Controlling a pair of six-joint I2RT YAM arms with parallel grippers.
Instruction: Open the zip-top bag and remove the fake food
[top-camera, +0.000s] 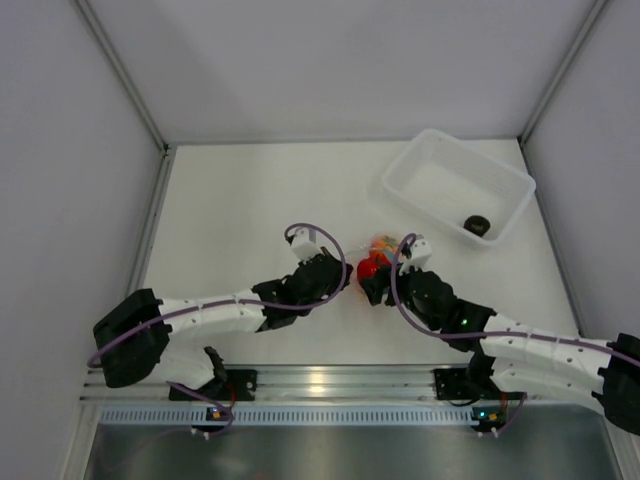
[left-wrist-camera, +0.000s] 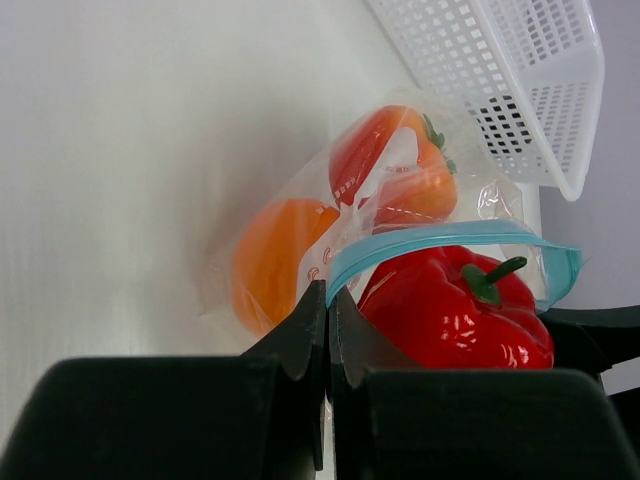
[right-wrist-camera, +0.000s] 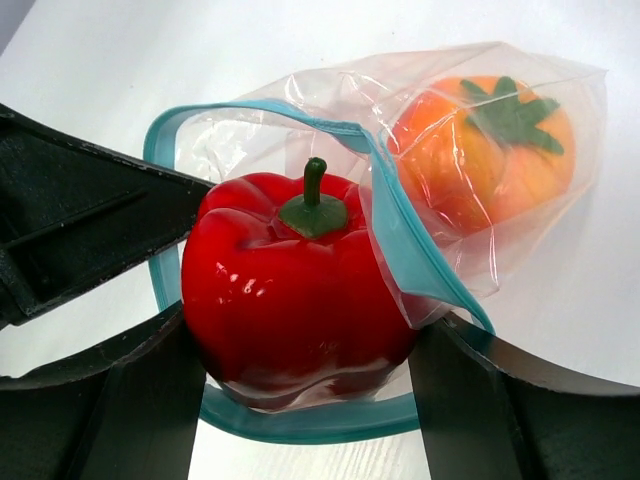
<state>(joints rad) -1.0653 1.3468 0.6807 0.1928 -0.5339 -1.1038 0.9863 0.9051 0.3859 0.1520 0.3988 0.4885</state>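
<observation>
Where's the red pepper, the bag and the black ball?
Shiny red toy pepper (right-wrist-camera: 290, 300): right wrist, body.
Clear plastic zip-top bag (left-wrist-camera: 440, 237): left wrist, blue strip.
Small black round piece (top-camera: 478, 225): top external, in the white tray.

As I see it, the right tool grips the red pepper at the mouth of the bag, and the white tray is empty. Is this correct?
Not quite: the white tray is not empty; the top external view shows a dark round piece in it. The right tool does grip the red pepper at the zip-top bag's mouth.
</observation>
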